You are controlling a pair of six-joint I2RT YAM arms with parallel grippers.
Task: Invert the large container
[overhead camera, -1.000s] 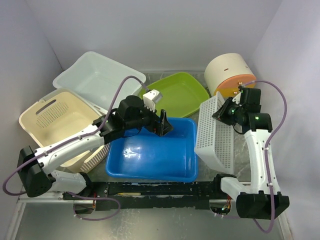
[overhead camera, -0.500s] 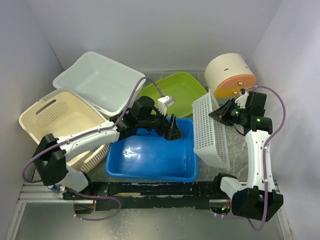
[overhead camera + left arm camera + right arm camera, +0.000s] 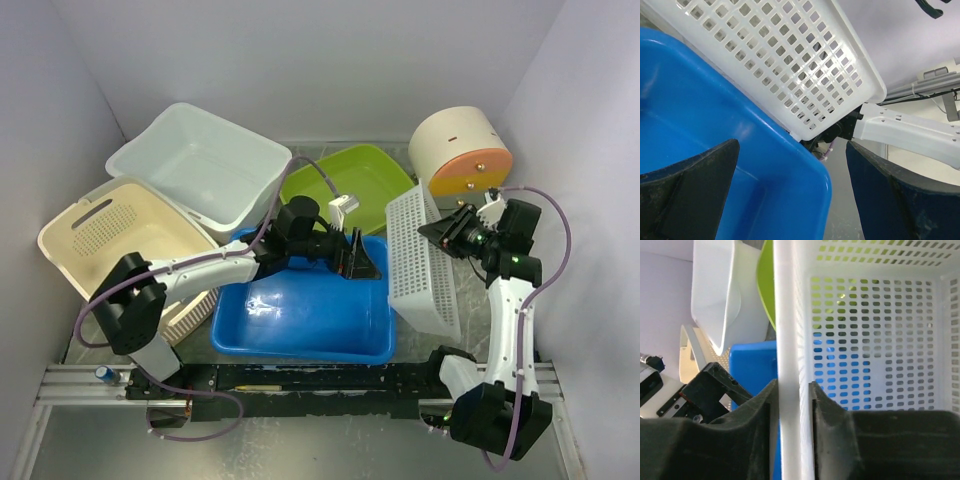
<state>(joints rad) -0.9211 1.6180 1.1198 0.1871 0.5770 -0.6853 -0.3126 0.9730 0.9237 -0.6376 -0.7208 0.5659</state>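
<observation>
A white perforated basket [image 3: 420, 265] stands tipped on its side at the right end of the blue tub [image 3: 300, 310], its opening facing right. My right gripper [image 3: 447, 232] is shut on the basket's upper rim; in the right wrist view the fingers [image 3: 757, 410] pinch the white rim [image 3: 790, 340]. My left gripper [image 3: 365, 262] is open and empty over the tub's far right corner, just left of the basket. In the left wrist view the gripper [image 3: 792, 155] straddles the tub's corner [image 3: 810, 165], with the basket's mesh wall [image 3: 790, 65] above.
A white tub [image 3: 200, 160] and a cream slotted basket [image 3: 120, 240] stand at the left. A green tub [image 3: 355, 185] lies behind the blue one. A round cream and orange container [image 3: 460, 150] is at the back right. Walls close in on both sides.
My left arm has reached right across the blue tub toward the basket. My right gripper has hardly moved with the basket's rim, and the basket looks much the same as before.
</observation>
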